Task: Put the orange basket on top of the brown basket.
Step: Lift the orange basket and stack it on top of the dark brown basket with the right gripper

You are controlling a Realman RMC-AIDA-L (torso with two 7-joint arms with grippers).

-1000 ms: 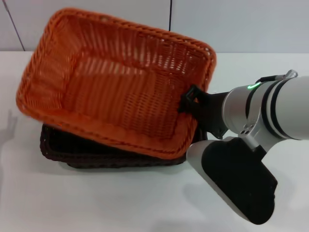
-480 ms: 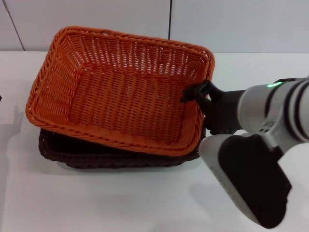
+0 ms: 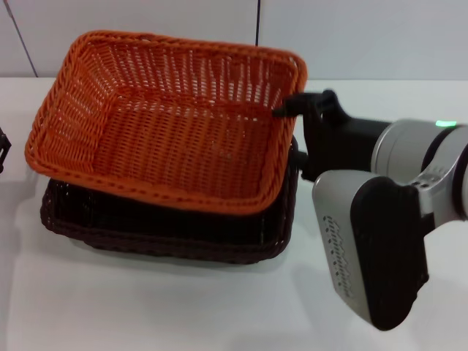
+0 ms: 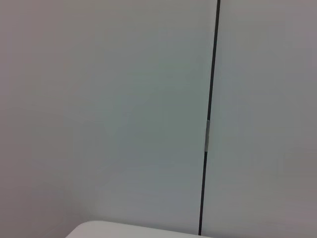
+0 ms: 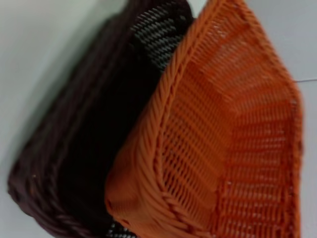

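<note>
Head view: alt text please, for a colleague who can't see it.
A bright orange rectangular woven basket sits skewed on a dark brown rectangular woven basket on a white table. The right gripper is at the orange basket's right rim, its arm reaching in from the right. The left gripper barely shows at the left edge.

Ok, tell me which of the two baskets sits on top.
The orange basket is on top, resting askew in the brown basket, whose dark rim shows beneath. The right end effector is at its right rim.
</note>
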